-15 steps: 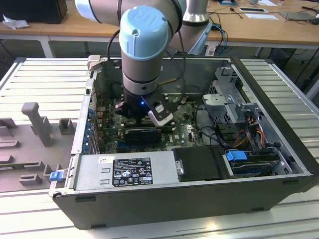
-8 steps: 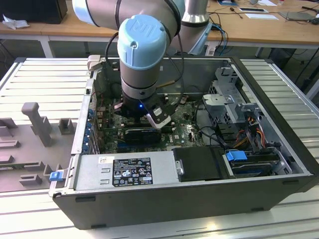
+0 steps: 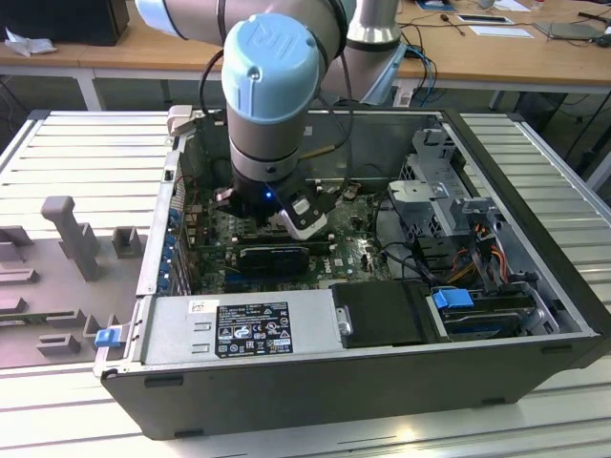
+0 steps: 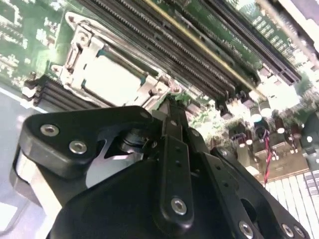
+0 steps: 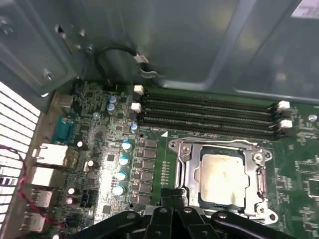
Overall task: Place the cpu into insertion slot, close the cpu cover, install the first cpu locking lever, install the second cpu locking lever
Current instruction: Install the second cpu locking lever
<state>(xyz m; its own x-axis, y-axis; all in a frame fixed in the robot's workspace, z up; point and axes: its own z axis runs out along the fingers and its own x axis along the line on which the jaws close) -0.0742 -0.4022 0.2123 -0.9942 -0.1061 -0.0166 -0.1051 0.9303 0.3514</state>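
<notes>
Black gripper (image 5: 172, 196) fingers are seen pressed together, grasping nothing, just beside the cpu cover (image 5: 187, 164). Beyond them, the cpu (image 5: 223, 178) is seated in the insertion slot (image 5: 201, 199), framed by the lowered cover. Memory slots (image 5: 207, 115) lie farther back.

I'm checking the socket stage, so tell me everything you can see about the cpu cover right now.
The cpu cover is a thin silvery metal frame with a large square window, lying flat and closed over the insertion slot on the green motherboard. The cpu shows pale through its window. The gripper is at the frame's edge; in the second wrist view the cover looks bright and glary.
</notes>
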